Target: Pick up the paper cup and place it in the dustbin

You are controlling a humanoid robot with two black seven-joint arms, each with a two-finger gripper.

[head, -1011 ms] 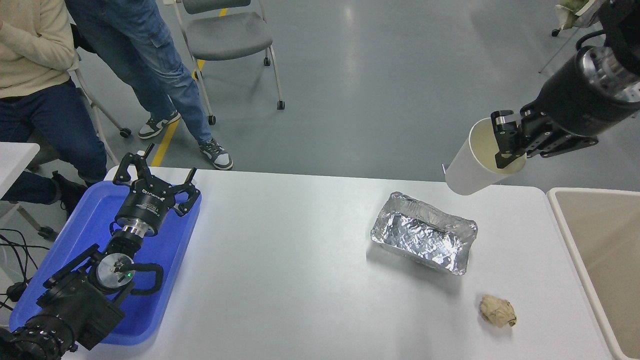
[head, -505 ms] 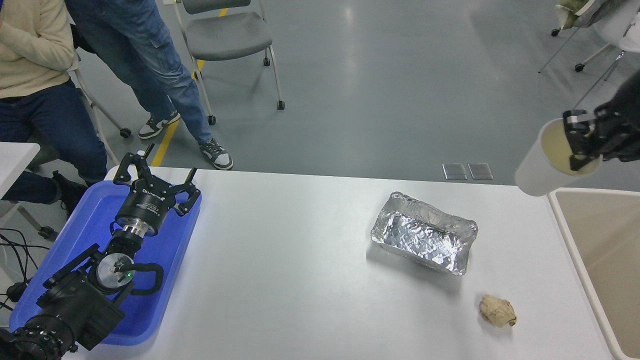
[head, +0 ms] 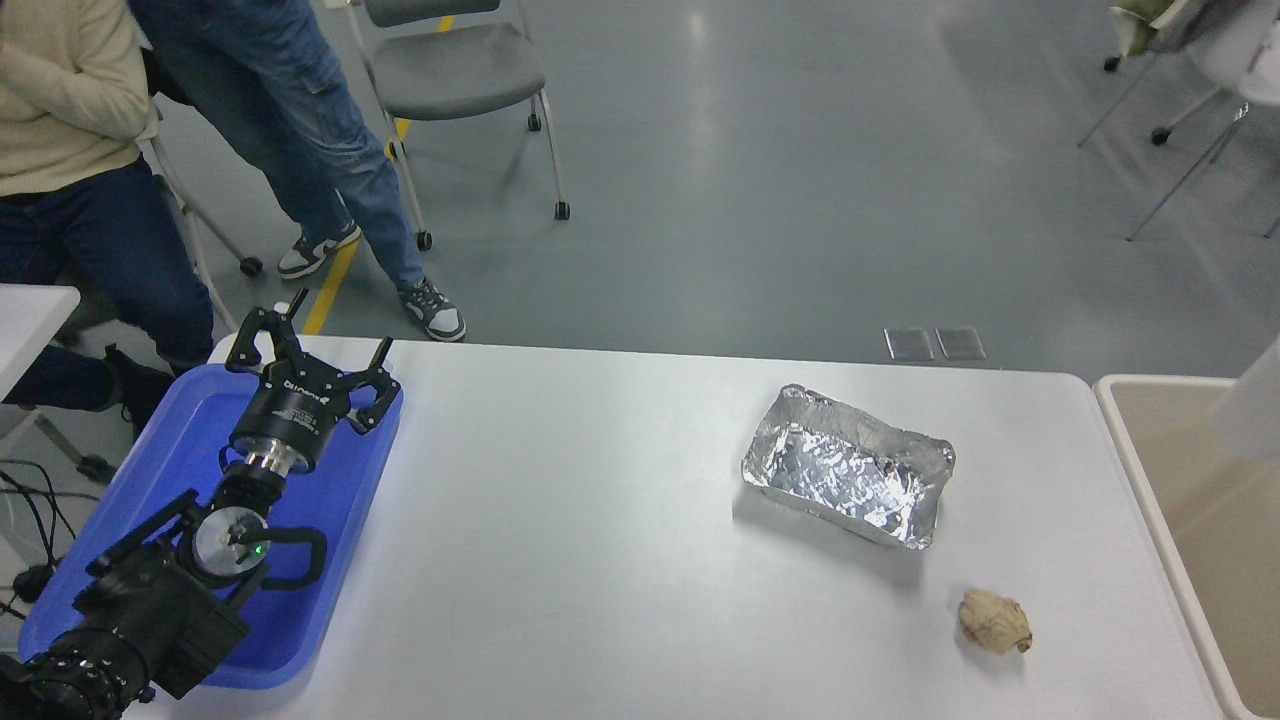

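Only a blurred white sliver of the paper cup (head: 1252, 405) shows at the far right edge, and the frame cuts off most of it. It hangs in the air above the dustbin (head: 1118, 420), a large beige bin standing just beside the right end of the white table (head: 600, 520); only the bin's left rim and part of its inside are visible. The right arm and its gripper are outside the frame, so whatever holds the cup cannot be seen, and no fingers appear anywhere near it. The white shape is soft enough that it is probably the cup's side wall, but its rim and inside cannot be made out.

At the lower left, the left gripper (head: 305, 352) rests over a blue tray (head: 340, 560) with its black fingers (head: 250, 340) spread apart, holding nothing, well apart from the cup.

On the table sits a crinkled foil tray (head: 850, 465), right of centre. A crumpled tan paper ball (head: 995, 621) lies nearer the front edge, apart from the foil tray and near the bin.

Beyond the table, two people are partly cut off at the top left: one seated in a cream sweater (head: 60, 90), one standing in jeans (head: 290, 110). A grey chair (head: 450, 60) stands behind them.
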